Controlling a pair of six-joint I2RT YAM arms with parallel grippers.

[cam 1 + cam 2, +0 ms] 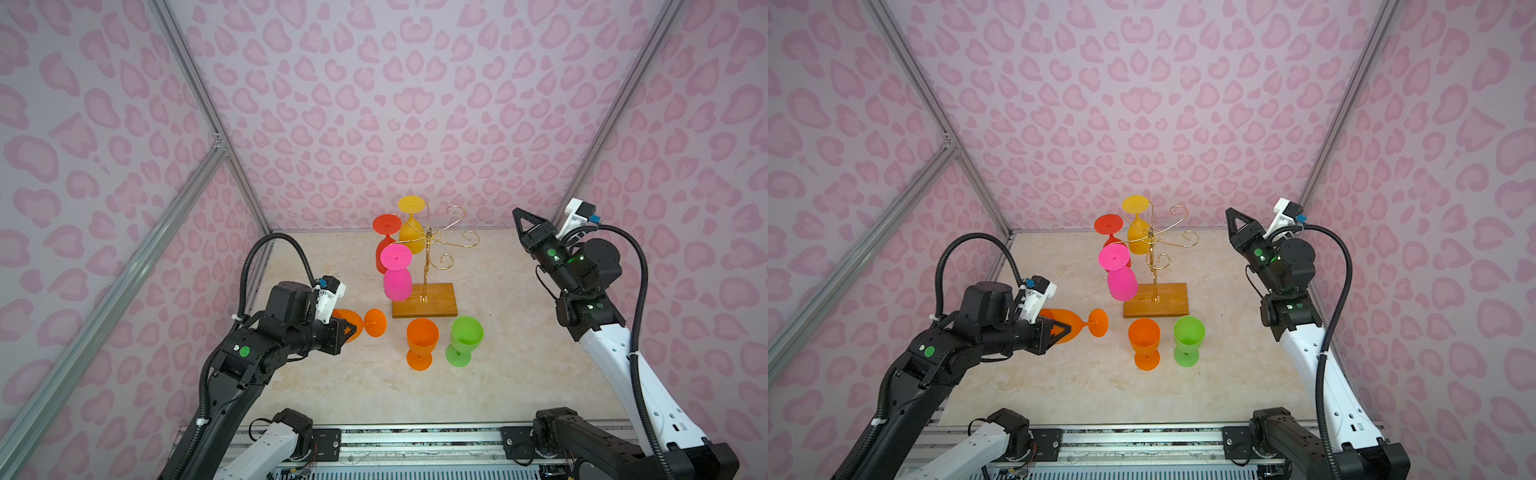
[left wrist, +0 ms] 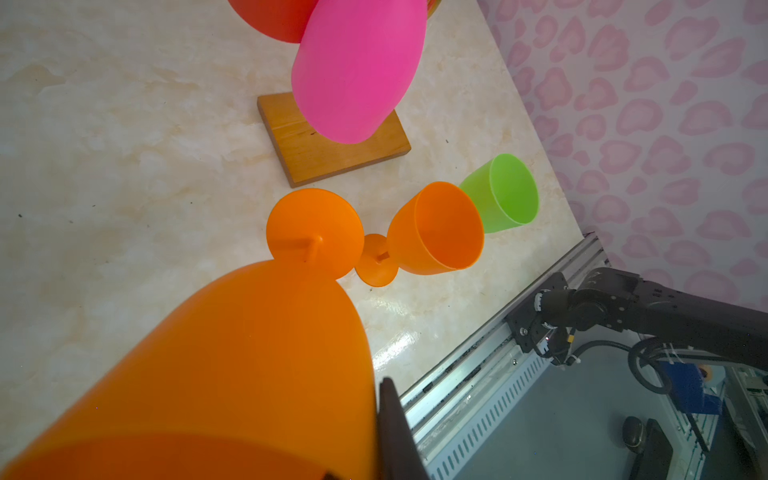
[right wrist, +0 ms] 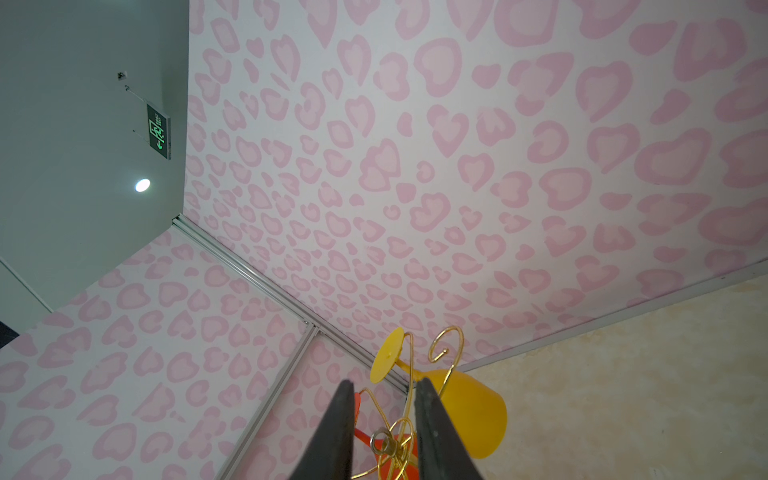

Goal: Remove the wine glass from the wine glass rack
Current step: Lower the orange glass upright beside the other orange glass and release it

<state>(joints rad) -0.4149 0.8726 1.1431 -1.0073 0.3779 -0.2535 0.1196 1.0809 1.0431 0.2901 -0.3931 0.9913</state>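
Left wrist: orange glass (image 2: 249, 353) hides left gripper (image 1: 1066, 331) clamping it; right gripper (image 3: 384, 384) slightly parted.

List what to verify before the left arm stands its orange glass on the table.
1. Grip: left claw is shut on the bowl rim of the held orange glass: ok.
2. Held glass is off the wine glass rack and apart from the pink glass: ok.
3. Orientation: it lies sideways, foot toward the standing orange glass, not upright: not ok.
4. Bare table lies beside the standing glasses: ok.
5. Height of the held glass above the table: well raised.
6. Right claw is open, empty and raised away from the glasses: ok.
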